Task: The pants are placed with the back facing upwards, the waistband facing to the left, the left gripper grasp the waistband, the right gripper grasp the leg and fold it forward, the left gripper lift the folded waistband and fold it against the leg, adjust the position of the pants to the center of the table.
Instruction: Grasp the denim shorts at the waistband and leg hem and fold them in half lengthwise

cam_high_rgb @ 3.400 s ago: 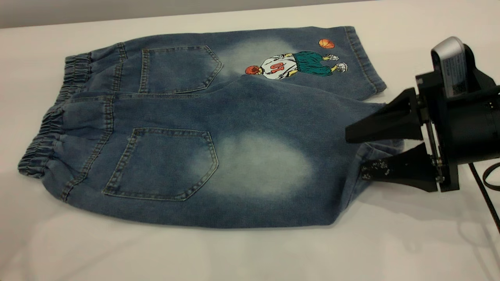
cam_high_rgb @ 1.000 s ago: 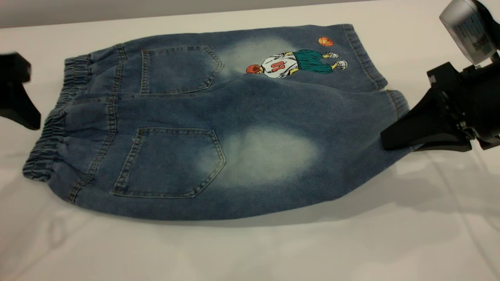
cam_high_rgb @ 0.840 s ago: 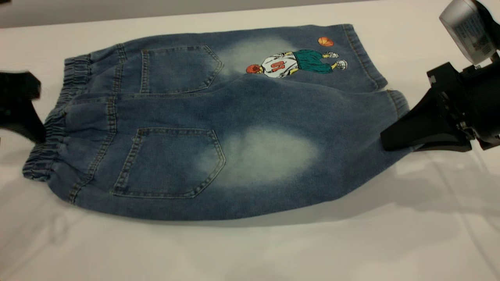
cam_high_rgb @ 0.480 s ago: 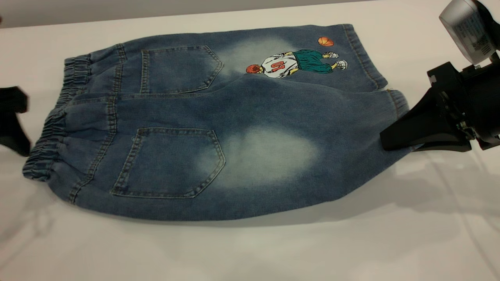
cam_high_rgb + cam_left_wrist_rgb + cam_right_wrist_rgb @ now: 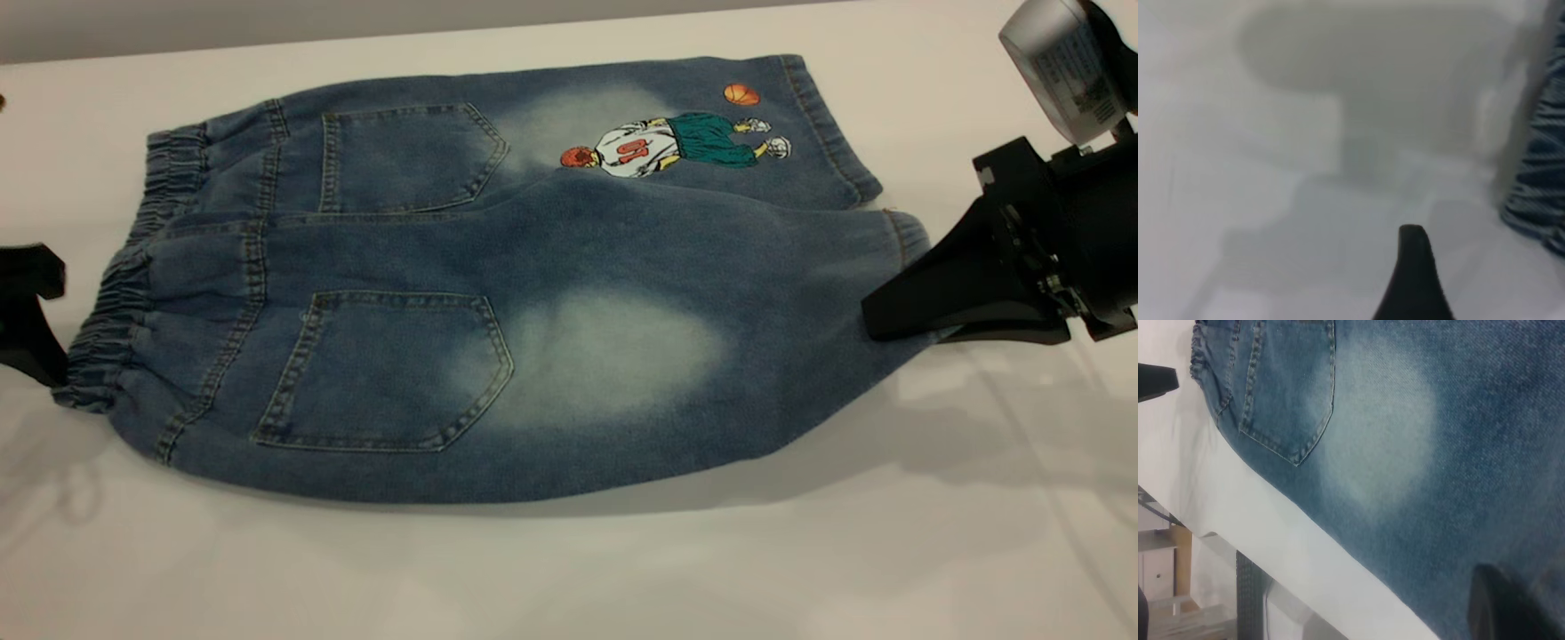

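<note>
The pants [image 5: 551,267] lie back side up on the table [image 5: 569,578], with the waistband [image 5: 116,302] to the left. The printed leg [image 5: 693,142] is on the far side. My right gripper [image 5: 876,324] is shut on the hem of the near leg [image 5: 613,356], which has the pale oval, and holds that end slightly raised. One of its fingers [image 5: 1498,607] lies on the denim [image 5: 1405,420]. My left gripper [image 5: 40,351] stands just left of the waistband's near end, apart from it and open. Only one finger [image 5: 1413,273] shows over bare table, with the waistband [image 5: 1538,180] beside it.
White tabletop extends in front of the pants and to the left. The table's far edge [image 5: 356,40] runs close behind the pants. In the right wrist view the table's near edge [image 5: 1291,587] drops off to a floor with furniture [image 5: 1158,560].
My right gripper shut on the near leg's hem and raised it. My left gripper came in from the left and moved toward me along the waistband to its near end.
</note>
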{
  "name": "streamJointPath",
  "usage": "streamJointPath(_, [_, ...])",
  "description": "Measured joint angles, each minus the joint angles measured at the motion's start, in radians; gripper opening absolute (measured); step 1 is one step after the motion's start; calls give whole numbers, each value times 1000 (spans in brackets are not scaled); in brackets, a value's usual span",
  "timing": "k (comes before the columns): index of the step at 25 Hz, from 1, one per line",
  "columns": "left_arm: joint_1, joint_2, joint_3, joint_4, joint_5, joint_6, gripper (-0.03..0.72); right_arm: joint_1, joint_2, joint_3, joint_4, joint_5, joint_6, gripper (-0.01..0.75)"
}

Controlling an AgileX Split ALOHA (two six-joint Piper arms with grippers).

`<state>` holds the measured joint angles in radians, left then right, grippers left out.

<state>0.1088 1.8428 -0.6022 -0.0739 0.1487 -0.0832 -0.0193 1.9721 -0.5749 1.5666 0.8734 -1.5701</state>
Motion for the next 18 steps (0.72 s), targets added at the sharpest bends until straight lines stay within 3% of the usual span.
streamJointPath(5, [0,58,0,-6,-55,0,486,0,0,0,0,7,0,11])
streamJointPath(18, [-2,61,-6,-44,-51,-8,486,0,0,0,1,8,0,11])
